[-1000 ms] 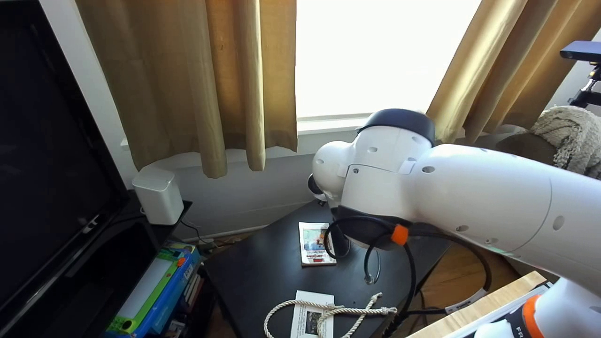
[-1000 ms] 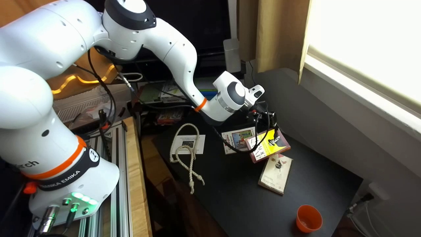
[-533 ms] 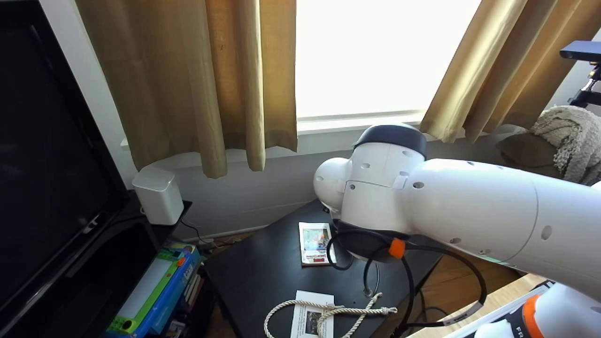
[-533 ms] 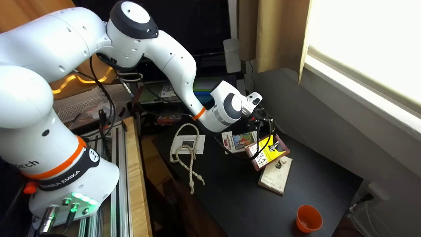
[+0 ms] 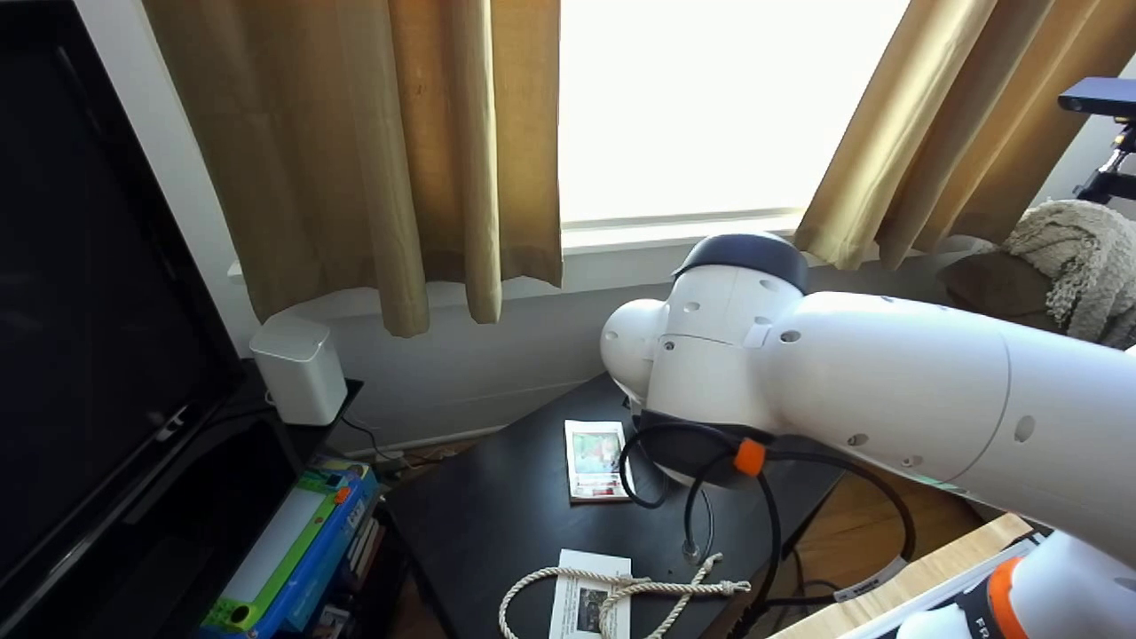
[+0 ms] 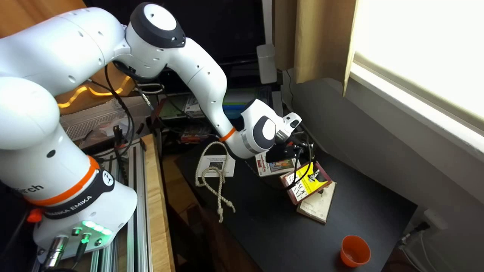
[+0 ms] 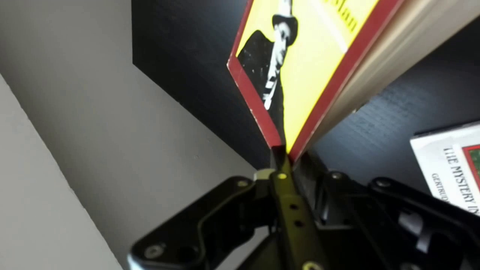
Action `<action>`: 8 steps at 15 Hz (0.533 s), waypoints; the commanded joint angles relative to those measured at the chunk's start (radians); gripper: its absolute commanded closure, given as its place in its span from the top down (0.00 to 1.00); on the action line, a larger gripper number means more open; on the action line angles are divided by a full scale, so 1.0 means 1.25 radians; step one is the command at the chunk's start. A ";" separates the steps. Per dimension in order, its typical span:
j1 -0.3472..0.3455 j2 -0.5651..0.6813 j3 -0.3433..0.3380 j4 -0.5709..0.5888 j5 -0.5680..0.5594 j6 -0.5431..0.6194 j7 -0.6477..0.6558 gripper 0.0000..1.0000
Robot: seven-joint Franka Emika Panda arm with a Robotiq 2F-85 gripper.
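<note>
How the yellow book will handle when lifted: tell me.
The yellow book is probably stiff: its cover looks flat. Its thick page block suggests some weight. The gripper holds just one corner, so it may pivot or droop.

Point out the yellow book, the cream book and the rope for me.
Yellow book (image 7: 311,71), wrist view: yellow of its cover, beside the hatted figure.
Cream book (image 6: 318,206), in an exterior view: visible part of its cover.
Rope (image 5: 661,587), in an exterior view: its middle stretch.
</note>
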 commanded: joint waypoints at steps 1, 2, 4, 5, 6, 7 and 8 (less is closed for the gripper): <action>-0.033 -0.001 0.033 -0.010 0.042 0.032 -0.056 0.04; -0.036 -0.001 0.033 -0.011 0.050 0.035 -0.060 0.04; -0.038 -0.001 0.029 -0.014 0.069 0.045 -0.065 0.04; -0.039 -0.001 0.026 -0.015 0.081 0.049 -0.065 0.04; -0.044 -0.001 0.029 -0.011 0.091 0.051 -0.069 0.04; -0.049 -0.001 0.032 -0.007 0.099 0.051 -0.072 0.04; -0.049 -0.002 0.032 -0.005 0.105 0.050 -0.074 0.04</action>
